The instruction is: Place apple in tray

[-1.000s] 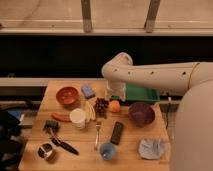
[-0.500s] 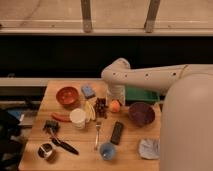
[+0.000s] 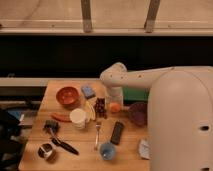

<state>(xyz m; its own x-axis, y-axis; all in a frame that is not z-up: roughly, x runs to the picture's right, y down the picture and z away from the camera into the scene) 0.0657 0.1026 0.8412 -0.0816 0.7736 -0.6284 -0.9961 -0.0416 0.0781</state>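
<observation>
Filling nearly the whole R side is the robot's big white body [image 3: 185, 125]. A sec ago it took up a bit less room, as the arm has moved since. The desk hasn't moved & its stuff lies where it did.

Next biggest is the white arm [image 3: 145, 77]. It goes from the body out to the L, bends, then points down. It has dropped lower than a sec ago and hangs over the middle of the desk.

The green tray [image 3: 134, 94] is at the back of the desk, on the R. The arm covers most of it now, so only a thin green strip shows. Before, lots more of it showed. Just in front of it is the purple bowl [image 3: 137, 113], & far off on the L is the red-orange bowl [image 3: 67, 95]. Neither is where the fruit goes.

The pincer [image 3: 115, 99] is at the end of the arm, just above the apple [image 3: 115, 107], maybe touching it; it's too dim there to be sure. Can't tell if the pincer is open or closed.

Smallest is the apple. It sits on the desk, same spot as before, between the dark grapes [image 3: 101, 106] & the purple bowl. It is near the tray but not in it.

So I think the robot is abt to grab. The arm is down, the fruit isn't lifted yet, and the drop into the tray is all to come.
</observation>
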